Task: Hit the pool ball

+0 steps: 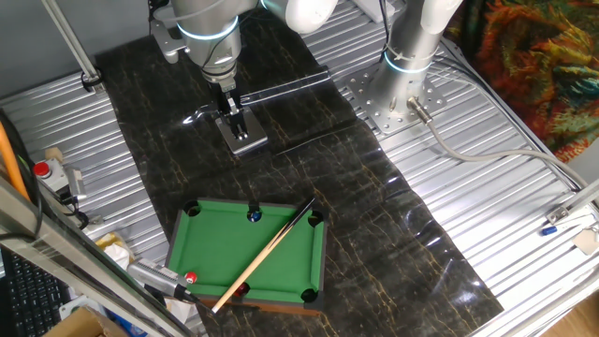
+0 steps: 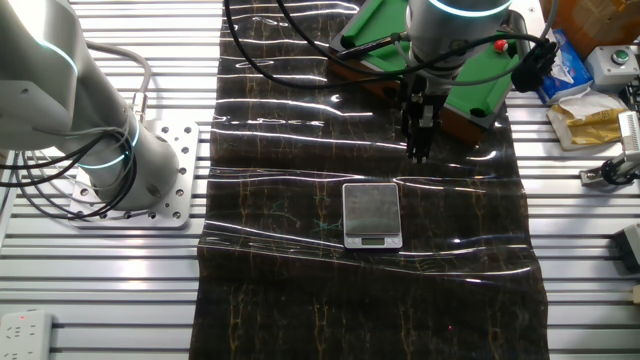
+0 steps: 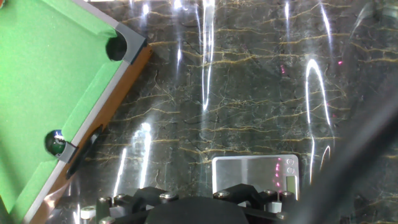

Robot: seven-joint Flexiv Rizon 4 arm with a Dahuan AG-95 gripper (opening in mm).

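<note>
The pool ball (image 1: 191, 278) is tiny, bright red and glossy. It lies on the green toy pool table (image 1: 215, 245) near its front left corner, and it also shows in the other fixed view (image 2: 500, 44). A wooden cue stick (image 1: 267, 253) lies diagonally across the table. My gripper (image 1: 232, 114) hangs over the dark mat beyond the table's far side, well away from the ball, high up near a small silver scale (image 1: 246, 139). Its fingers (image 2: 417, 140) point down and are open and empty. The hand view shows the table's edge (image 3: 118, 81), not the fingertips.
A blue ball (image 1: 254, 215) sits by the far side pocket and also shows in the hand view (image 3: 56, 142). A darker ball (image 1: 241, 290) lies near the cue's tip. The arm base (image 1: 402, 94) stands at the back right. Clutter lies along the left edge (image 1: 56, 178).
</note>
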